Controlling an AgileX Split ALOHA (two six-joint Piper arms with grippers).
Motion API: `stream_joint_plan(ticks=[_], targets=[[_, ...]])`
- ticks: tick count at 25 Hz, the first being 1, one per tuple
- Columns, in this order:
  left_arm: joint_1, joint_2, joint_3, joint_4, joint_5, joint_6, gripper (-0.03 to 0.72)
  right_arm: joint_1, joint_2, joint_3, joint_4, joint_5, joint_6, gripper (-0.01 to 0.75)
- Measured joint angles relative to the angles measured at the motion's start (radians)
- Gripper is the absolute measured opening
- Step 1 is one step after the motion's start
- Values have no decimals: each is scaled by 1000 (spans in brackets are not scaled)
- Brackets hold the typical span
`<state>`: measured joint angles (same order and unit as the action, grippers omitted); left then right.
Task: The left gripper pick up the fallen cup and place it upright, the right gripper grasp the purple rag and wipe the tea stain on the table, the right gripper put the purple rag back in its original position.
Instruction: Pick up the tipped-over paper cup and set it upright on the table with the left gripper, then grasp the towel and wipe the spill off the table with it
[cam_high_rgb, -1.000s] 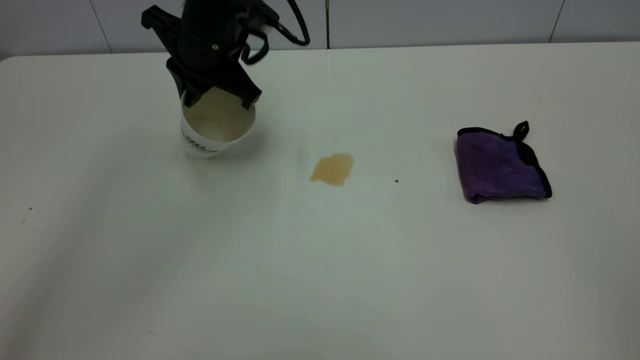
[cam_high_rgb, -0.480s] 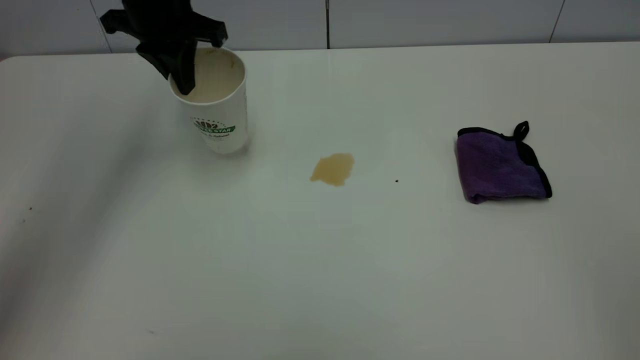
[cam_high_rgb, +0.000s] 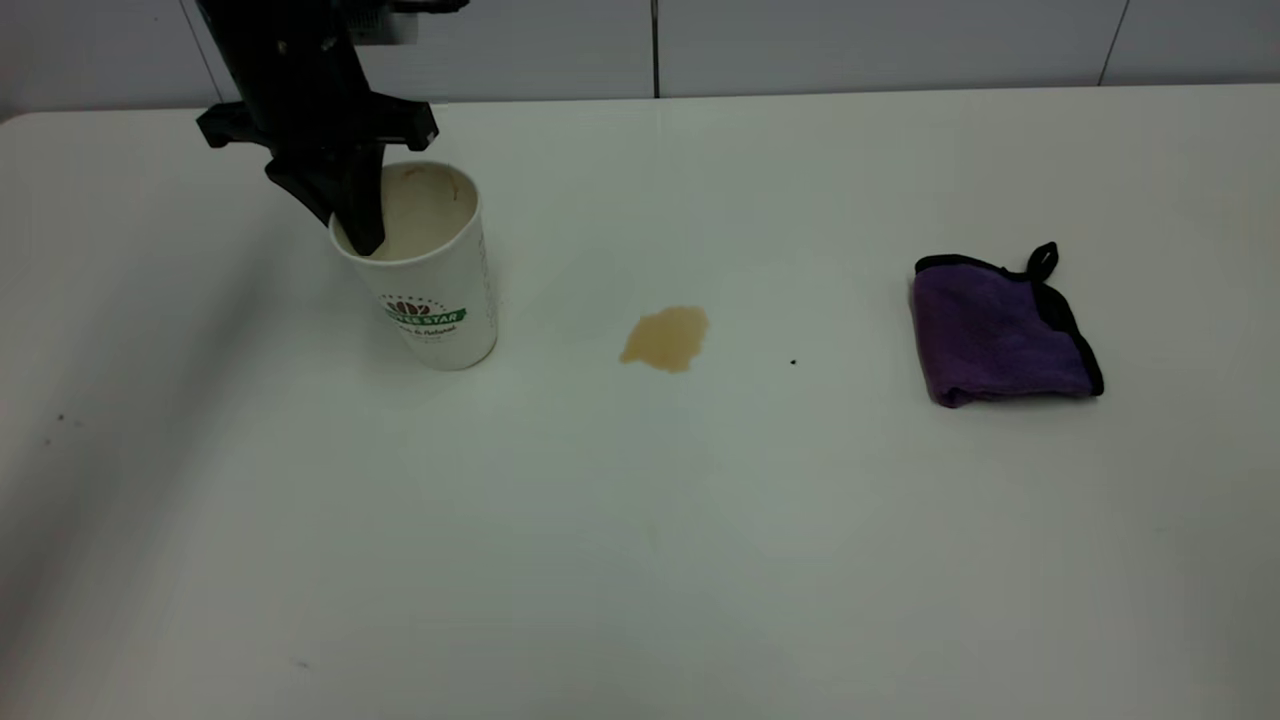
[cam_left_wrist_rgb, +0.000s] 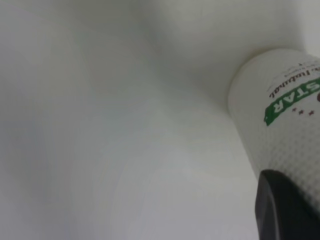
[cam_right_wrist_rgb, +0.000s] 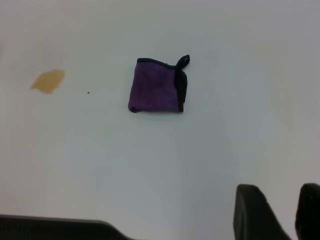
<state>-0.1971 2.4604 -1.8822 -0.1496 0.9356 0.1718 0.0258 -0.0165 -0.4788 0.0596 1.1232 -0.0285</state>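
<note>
The white cup (cam_high_rgb: 437, 296) with the green logo stands upright on the table (cam_high_rgb: 640, 520), left of centre. My left gripper (cam_high_rgb: 352, 232) comes down from above and is shut on the cup's far-left rim, with one finger inside the tan-stained mouth. In the left wrist view a black finger (cam_left_wrist_rgb: 285, 210) lies against the cup's outer wall (cam_left_wrist_rgb: 280, 135). The tea stain (cam_high_rgb: 666, 338) is a tan blotch to the right of the cup. The purple rag (cam_high_rgb: 995, 332) lies folded at the right. My right gripper (cam_right_wrist_rgb: 279, 189) is out of the exterior view; it hangs high, well off from the rag (cam_right_wrist_rgb: 156, 87), empty, with a gap between its fingers.
A tiny black speck (cam_high_rgb: 793, 362) lies between the stain and the rag. The table's far edge meets a pale wall (cam_high_rgb: 850, 40). The stain also shows in the right wrist view (cam_right_wrist_rgb: 48, 80).
The left gripper turned the tilted cup upright, raised it toward the back, then lowered it forward onto the table. The rag and stain have not moved.
</note>
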Motion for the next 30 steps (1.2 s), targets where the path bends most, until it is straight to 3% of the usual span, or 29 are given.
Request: stream_joint_plan(ticks=[4,11,14,25,30], targets=[[0,6,-1,0,-22,4,65,0,0,0,0,0,0,243],[0,-8,-1,-2,-44,6,349,0,0,0,0,0,0,243],[0,-32,-13,-3,-14,6,423,0,0,0,0,0,0,243],[-45,-278,-50,2,114,20,448,0,0,0,0,0,0,243],[-63,-426,-50,0,229,13,448,0,0,0,0,0,0,243]])
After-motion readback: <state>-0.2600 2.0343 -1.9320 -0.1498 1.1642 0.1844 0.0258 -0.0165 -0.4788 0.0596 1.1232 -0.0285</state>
